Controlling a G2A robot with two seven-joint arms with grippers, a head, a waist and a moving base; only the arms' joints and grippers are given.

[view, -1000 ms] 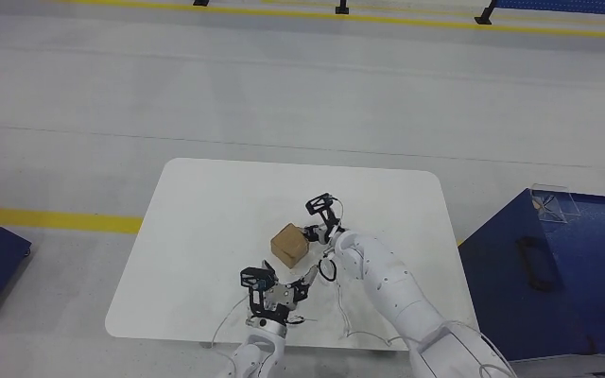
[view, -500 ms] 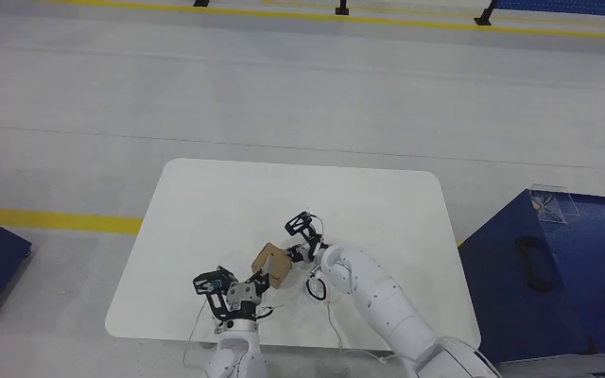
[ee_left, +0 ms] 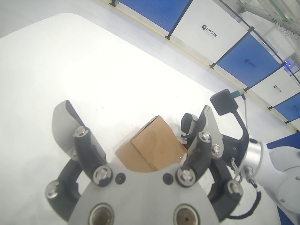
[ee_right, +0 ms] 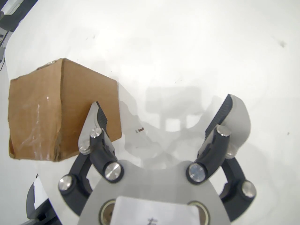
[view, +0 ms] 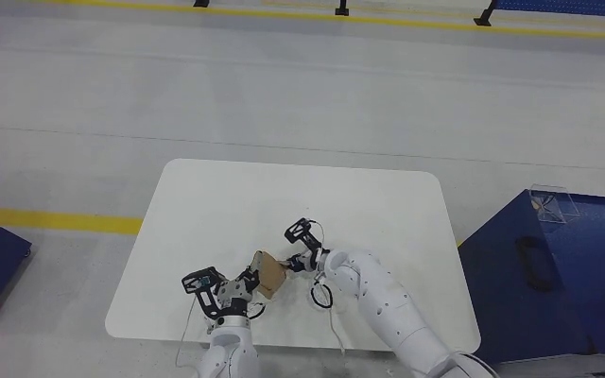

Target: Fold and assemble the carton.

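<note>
Carton (view: 269, 274) on bench (view: 217, 198), 6 o'clock side | left pincer (ee_left: 135, 115) released, at its 8 o'clock | right pincer (ee_right: 164, 104) released, 2 o'clock, just beside

Light: bright and even, falling from overhead; no dim corner anywhere in the hall.
Glare: the white table (view: 378, 194) shines hard and looks near washed out in both wrist views.
Shading: the carton (ee_right: 63, 108) has one face paler than its neighbour, glossy streaks catching highlights, and a faint soft shadow beside it.
Distortion: the straight wall panels (ee_left: 150, 1) bow toward the edges in the left wrist view.
</note>
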